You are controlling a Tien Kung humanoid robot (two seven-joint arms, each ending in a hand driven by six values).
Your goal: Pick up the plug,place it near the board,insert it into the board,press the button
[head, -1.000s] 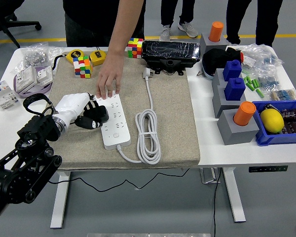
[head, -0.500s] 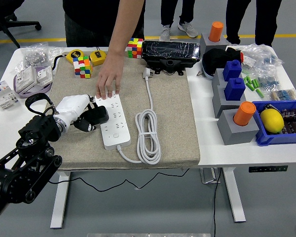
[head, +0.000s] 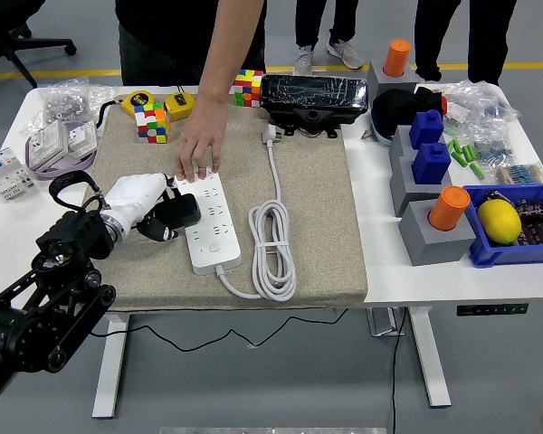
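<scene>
Grey workshop floor with a yellow line runs behind your white table (head: 9,221), and a beige mat (head: 312,226) covers its middle, where the work is happening. Your left hand (head: 149,206) comes in from the lower left with its fingers curled around the black plug (head: 179,211), holding it right at the left edge of the white power strip (head: 210,221), which is the board here. So the pick-up is done, and bringing the plug near the board looks done too. What you cannot tell from this view is whether the prongs sit over a socket; the plug appears to be beside the strip's edge and not seated, so judge the insertion as not yet made. Pressing the button comes after that, and the round button lies at the strip's near end, below the sockets. At the strip's far end a person's hand (head: 199,149) presses down flat, seemingly steadying it for you, so mind those fingers as you line up. The strip's own white cable (head: 271,244) lies coiled just to its right, with its plug (head: 270,136) up near the black box (head: 313,95) at the back of the mat. Your right arm does not show anywhere. Expect the next move to need a small shift right and a careful downward push.
</scene>
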